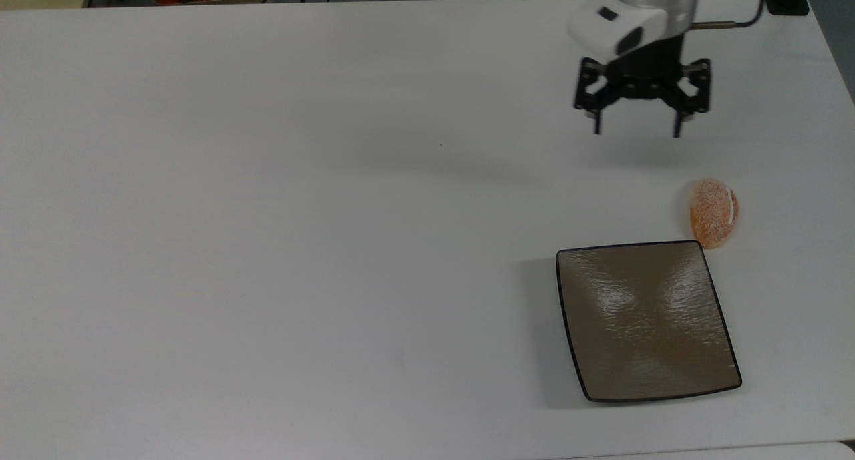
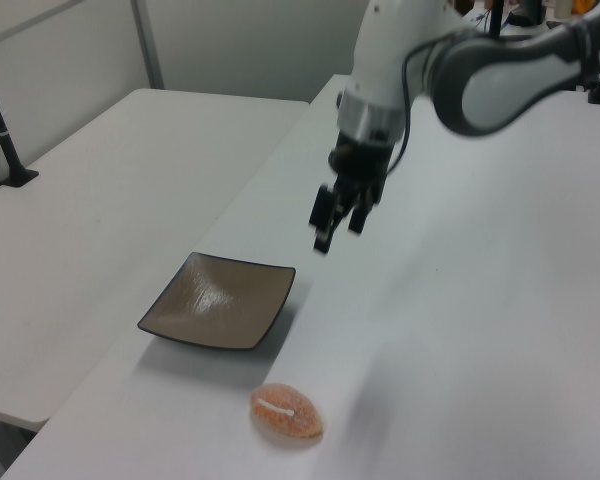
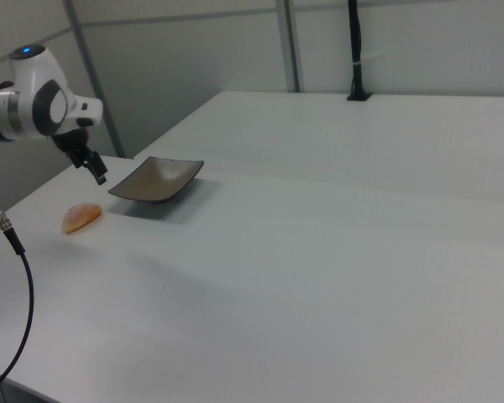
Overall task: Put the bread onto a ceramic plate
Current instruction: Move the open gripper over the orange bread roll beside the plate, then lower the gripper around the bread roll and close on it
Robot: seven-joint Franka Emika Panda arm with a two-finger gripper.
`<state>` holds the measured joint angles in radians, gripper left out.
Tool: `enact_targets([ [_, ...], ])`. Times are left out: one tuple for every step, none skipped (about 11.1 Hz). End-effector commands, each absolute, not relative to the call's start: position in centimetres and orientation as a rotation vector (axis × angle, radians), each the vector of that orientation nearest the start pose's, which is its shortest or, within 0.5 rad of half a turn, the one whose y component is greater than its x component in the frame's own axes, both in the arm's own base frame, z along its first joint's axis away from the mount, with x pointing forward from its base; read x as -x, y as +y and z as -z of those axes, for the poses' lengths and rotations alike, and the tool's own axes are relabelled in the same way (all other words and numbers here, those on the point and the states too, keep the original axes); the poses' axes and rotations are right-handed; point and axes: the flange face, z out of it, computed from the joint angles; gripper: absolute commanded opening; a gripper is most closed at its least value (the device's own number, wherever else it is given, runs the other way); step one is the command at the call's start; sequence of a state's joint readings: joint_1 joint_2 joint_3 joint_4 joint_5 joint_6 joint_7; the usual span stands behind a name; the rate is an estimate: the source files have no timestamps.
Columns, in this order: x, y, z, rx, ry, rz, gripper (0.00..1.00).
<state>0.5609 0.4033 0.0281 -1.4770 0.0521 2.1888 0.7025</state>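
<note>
Above the table (image 1: 267,246), my gripper (image 1: 636,133) hangs spread and empty; the bread (image 1: 713,212) lies at its 4 o'clock in the top view, long axis 12-to-6, beside the plate's (image 1: 648,320) corner.

From the right view I see my gripper (image 3: 98,175) hanging above the white table (image 3: 319,269) at far left, above and between the bread (image 3: 81,217) and the ceramic plate (image 3: 156,180). The bread lies on the table just left of the plate, apart from it. A black cable (image 3: 17,277) droops down the right view's left edge.
</note>
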Motion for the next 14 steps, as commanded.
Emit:
enact_targets([
  [-58.0,44.8,-44.8,2.851,0.141,0.391,1.00],
  [-57.7,46.3,-43.6,2.825,0.113,0.428,1.00],
  [-57.6,47.5,-43.0,2.810,0.086,0.463,1.00],
  [-58.1,48.2,-41.8,2.818,0.073,0.483,1.00],
  [-58.2,49.4,-40.5,2.818,0.046,0.506,1.00],
  [-58.2,50.3,-39.2,2.819,0.025,0.527,1.00],
  [-57.9,51.3,-38.1,2.806,0.003,0.556,1.00],
  [-57.8,51.9,-36.7,2.805,-0.012,0.581,1.00],
  [-57.7,52.5,-36.0,2.791,-0.005,0.609,1.00],
  [-57.5,53.2,-35.4,2.781,-0.014,0.626,1.00],
  [-57.5,53.7,-34.7,2.780,-0.018,0.629,1.00],
  [-57.3,54.1,-34.3,2.786,-0.036,0.635,1.00],
  [-57.2,54.4,-33.2,2.797,-0.053,0.637,1.00],
  [-56.9,54.7,-32.4,2.800,-0.068,0.640,1.00],
])
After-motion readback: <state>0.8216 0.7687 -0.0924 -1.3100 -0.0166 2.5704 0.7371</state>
